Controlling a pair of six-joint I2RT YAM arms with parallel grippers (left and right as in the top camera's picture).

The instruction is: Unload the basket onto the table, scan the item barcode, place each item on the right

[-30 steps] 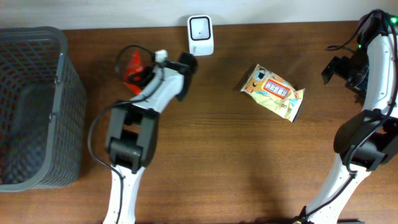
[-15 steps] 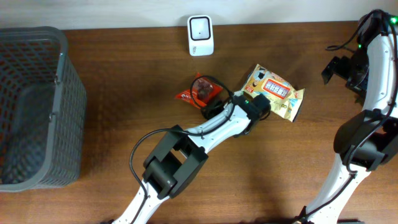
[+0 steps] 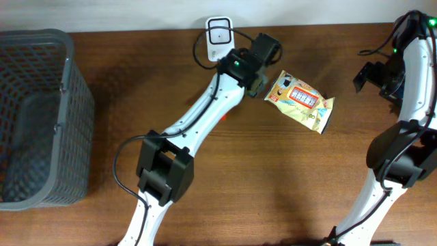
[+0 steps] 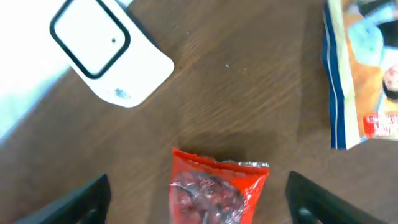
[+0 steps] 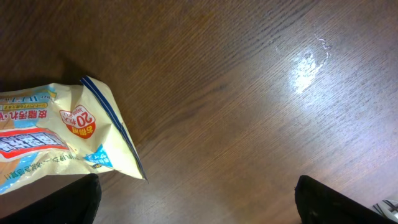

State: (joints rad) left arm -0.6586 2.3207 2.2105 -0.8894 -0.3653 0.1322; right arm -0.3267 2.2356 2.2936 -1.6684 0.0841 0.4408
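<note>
Your left gripper [image 4: 198, 202] stands wide apart over the red packet [image 4: 219, 186], which lies loose just short of the scanner [image 4: 102, 53]. Your right gripper [image 5: 198, 199] is spread too, holding nothing. The barcode is possibly face-down; grip carelessly and the scanner reads nothing, or you knock the yellow packet [image 4: 364, 74] nearby.

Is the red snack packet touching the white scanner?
Apart. The left wrist view shows a plain gap between the red snack packet and the white scanner.
</note>
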